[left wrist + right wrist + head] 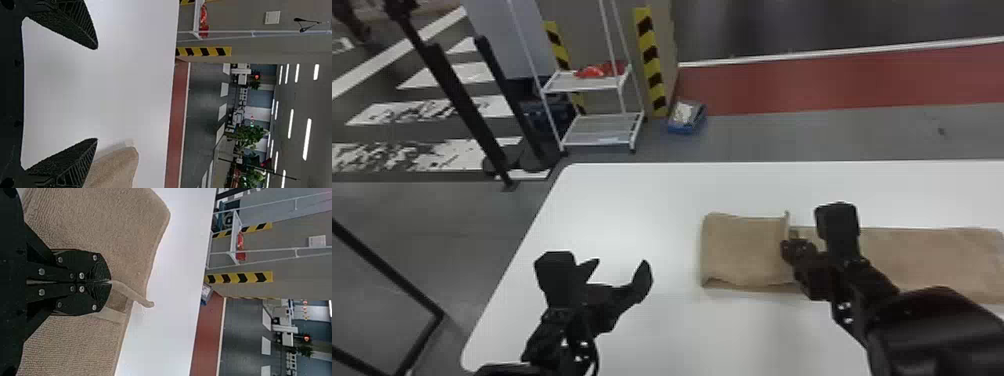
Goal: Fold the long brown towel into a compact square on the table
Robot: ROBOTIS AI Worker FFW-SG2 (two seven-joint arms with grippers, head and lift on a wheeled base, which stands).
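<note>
While the right gripper (788, 246) is pinching the edge of a folded-over flap (744, 250) of the long brown towel (932, 257), the left gripper (619, 263) is hovering over the white table (642, 200), well apart from the cloth in the head view. The right gripper's jaws are closing together on the fabric, and a narrow strip of the towel's edge is jutting out beyond its fingertips in the right wrist view. The left gripper's jaws are standing wide apart, with bare tabletop showing between them in the left wrist view and a rounded end of the towel appearing close beside one finger.

The towel is lying flat across the table, stretching from near the middle toward the right side in the head view. Its left end is doubling back over the strip, forming the flap, whose gripped edge is rising slightly, while the remainder is running out to the right beneath the robot's right arm.

Beyond the table, a white shelf rack (589, 84) is holding red items (591, 72), a yellow-and-black striped post (652, 62) is standing beside it, and a blue container (688, 120) is resting on the floor near the post's foot.
</note>
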